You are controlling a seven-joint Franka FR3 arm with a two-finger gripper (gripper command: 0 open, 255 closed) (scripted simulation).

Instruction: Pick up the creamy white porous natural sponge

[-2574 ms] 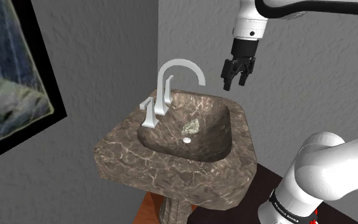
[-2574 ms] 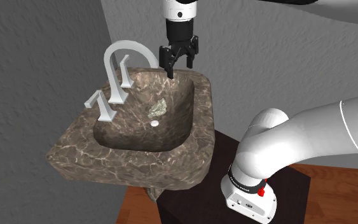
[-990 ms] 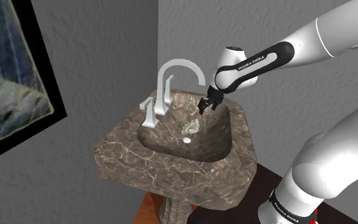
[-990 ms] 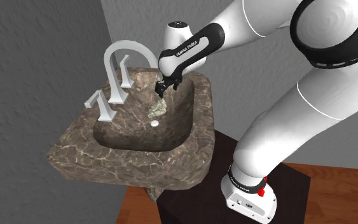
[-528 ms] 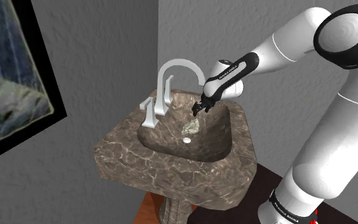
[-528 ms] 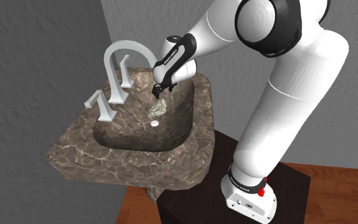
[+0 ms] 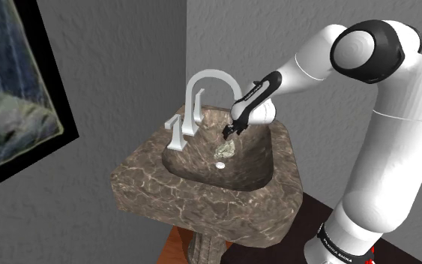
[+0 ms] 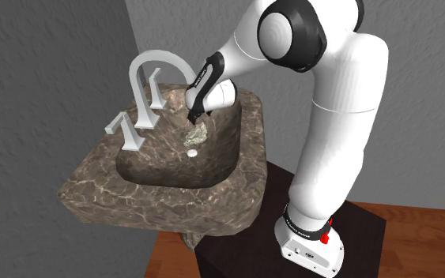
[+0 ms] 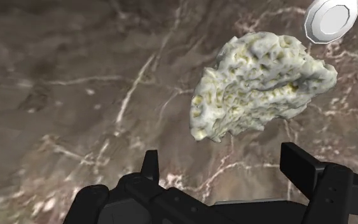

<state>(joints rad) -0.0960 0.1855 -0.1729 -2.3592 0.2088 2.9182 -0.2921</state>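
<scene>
Hovers low inside the brown marbled sink [image 7: 148, 171], claw [image 9: 222, 159] spread wide and clasping nothing. Points down at the basin floor from the arm's end, as seen in the shoulder view [image 7: 230, 133] and the second exterior view [image 8: 194, 118]. Meets the creamy, pitted sponge [image 9: 260, 86] just ahead of the fingertips, untouched, lying on the basin floor [image 7: 225, 148] [image 8: 195, 136]. Farther from the claw, past the sponge, a round white drain [image 9: 330, 18]. Near the claw, at the rim, an arched pale faucet [image 7: 202, 82].
</scene>
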